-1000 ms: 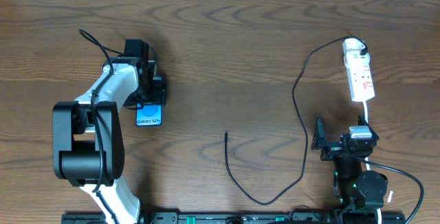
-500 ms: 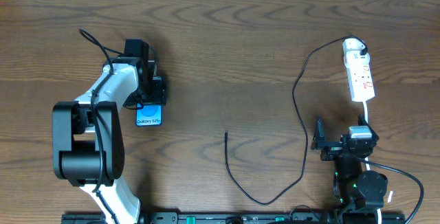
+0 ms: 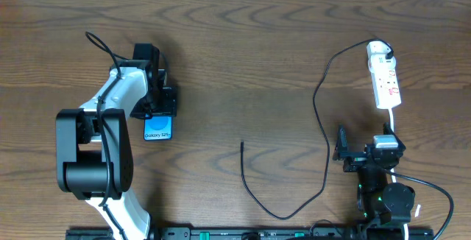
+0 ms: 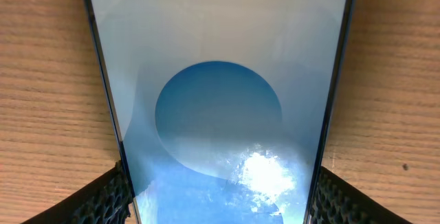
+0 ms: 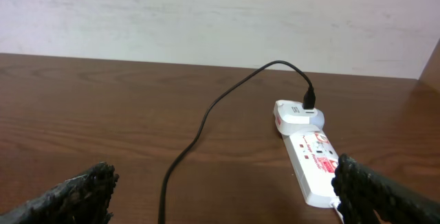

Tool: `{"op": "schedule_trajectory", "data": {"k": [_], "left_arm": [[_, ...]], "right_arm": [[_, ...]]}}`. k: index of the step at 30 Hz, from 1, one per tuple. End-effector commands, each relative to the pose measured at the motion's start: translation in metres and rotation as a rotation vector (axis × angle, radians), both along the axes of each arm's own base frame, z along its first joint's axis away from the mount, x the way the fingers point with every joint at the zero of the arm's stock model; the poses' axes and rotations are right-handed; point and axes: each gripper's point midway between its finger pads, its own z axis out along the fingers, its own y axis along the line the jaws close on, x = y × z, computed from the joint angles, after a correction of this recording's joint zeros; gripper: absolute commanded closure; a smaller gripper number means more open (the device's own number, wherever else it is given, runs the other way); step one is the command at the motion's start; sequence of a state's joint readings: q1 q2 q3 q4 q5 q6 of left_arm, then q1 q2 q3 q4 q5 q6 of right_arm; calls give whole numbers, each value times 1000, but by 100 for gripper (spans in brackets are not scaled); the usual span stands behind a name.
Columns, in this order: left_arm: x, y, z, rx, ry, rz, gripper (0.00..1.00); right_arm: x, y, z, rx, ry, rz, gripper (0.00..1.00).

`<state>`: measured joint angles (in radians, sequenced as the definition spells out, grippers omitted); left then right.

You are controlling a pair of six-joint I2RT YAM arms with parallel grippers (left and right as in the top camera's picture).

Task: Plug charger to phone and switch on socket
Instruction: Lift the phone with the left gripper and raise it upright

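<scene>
Over on the left side of the table (image 3: pixel 250 56), the left gripper (image 3: pixel 160 112) has its jaws closed on the phone (image 3: pixel 158 129), one black textured pad (image 4: pixel 103 200) pressed against each long edge, as the left wrist view shows close up. The phone (image 4: pixel 220 93) faces up with its screen lit, a darker blue circle on pale blue, and from above its lower part sticks out past the jaws towards the near edge of the table. I cannot tell whether it rests on the wood or is held just clear of it. The charger (image 3: pixel 328 168) lies loose across the middle of the table: it leaves the far end of the socket (image 3: pixel 385 78), swings left, runs down towards the near edge, loops round and comes back up, ending in its connector tip (image 3: pixel 242 145), which lies bare on the wood well apart from the phone. The socket sits at the far right, lying lengthwise, with the charger (image 5: pixel 204 119) plugged into a white adapter (image 5: pixel 297 114) at the end of the socket (image 5: pixel 313 159). The right gripper (image 3: pixel 366 148) sits near the front right, just short of the socket, with its jaws spread wide and nothing between them.
</scene>
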<state>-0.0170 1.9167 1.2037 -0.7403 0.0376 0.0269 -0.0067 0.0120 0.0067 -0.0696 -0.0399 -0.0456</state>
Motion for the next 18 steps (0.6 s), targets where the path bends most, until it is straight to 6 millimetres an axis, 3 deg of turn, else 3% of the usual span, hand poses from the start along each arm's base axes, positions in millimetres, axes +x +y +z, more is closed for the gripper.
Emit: {"op": "schedule_trajectory", "data": {"k": [1,10,14,18], "left_arm": [[21,4,29,22,-91,-3,92],[28,2,55,10,-167,34,92],[31,-21,68,-129,-203,16,92],[34,-62,86,-368,-237,-24,92]], "right_arm": [[0,1,0,-12,-1,1,1],[0,1,0,-12,-1,1,1],[0,1,0,-12,-1,1,1],[0,1,0,-12,-1,1,1]]}}
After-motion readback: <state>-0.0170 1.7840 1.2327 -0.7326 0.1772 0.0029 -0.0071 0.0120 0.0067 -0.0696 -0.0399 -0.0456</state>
